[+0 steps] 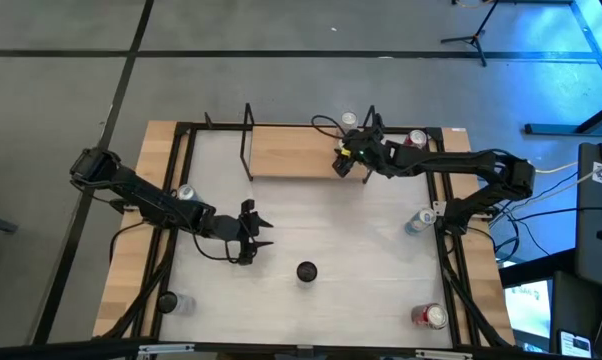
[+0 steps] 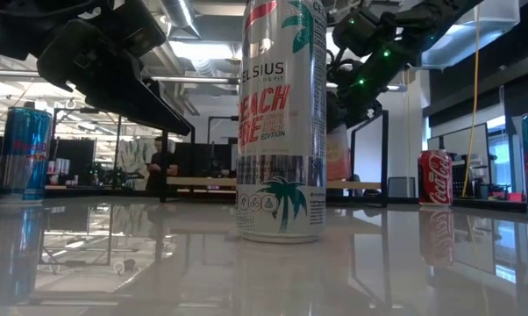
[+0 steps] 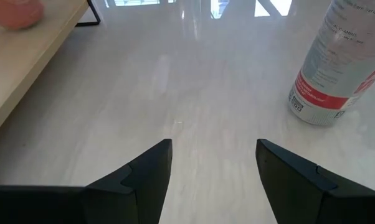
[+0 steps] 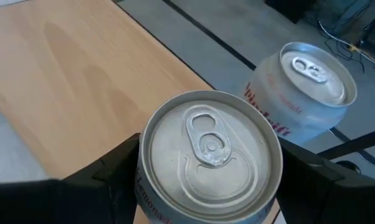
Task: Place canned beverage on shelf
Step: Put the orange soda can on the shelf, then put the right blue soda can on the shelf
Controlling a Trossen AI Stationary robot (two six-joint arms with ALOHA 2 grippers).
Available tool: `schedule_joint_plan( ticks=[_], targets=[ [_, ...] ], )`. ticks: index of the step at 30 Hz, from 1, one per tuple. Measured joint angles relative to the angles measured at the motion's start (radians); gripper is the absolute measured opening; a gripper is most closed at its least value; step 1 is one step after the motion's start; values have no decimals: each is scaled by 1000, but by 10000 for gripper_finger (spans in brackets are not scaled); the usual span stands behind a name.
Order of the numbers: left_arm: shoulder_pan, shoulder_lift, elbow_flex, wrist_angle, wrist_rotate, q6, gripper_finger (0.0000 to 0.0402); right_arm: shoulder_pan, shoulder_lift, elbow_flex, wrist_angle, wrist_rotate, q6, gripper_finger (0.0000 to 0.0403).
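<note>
Bench (image 1: 311, 235): white top, wooden edges. Red cola can (image 2: 436, 177) standing at the far right; blue energy-drink can (image 2: 23, 154) at the left. Person (image 2: 161, 168) in the room beyond. Tripod (image 1: 473, 32) on the floor.

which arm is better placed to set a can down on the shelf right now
The right. The right gripper already clamps a can over the shelf. The left gripper is open and empty, low over the table.

Your silver-topped aluminium beverage can (image 4: 209, 152) is standing upright, pull-tab up, sitting over the right end of your light-wood rectangular shelf board with thin black rod uprights (image 1: 291, 152), which is lying flat along the table's far edge.
</note>
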Motion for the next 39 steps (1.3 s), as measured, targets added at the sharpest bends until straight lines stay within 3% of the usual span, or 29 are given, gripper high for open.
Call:
schedule_joint_plan(
  ticks=[6, 13, 17, 24, 31, 39],
  targets=[
    [0, 0, 0, 0, 1, 0, 222, 0, 0, 0, -23, -1, 0, 277],
    [0, 0, 0, 0, 1, 0, 222, 0, 0, 1, -25, 0, -13, 366],
    [0, 0, 0, 0, 2, 0, 222, 2, 0, 1, -24, 29, -29, 390],
    [0, 0, 0, 0, 4, 0, 222, 3, -1, 31, -47, 35, -57, 395],
    [0, 0, 0, 1, 4, 0, 222, 22, -32, 113, -175, 16, -78, 396],
    [0, 0, 0, 41, 8, 4, 222, 217, -120, 153, -281, -66, -77, 396]
  ],
)
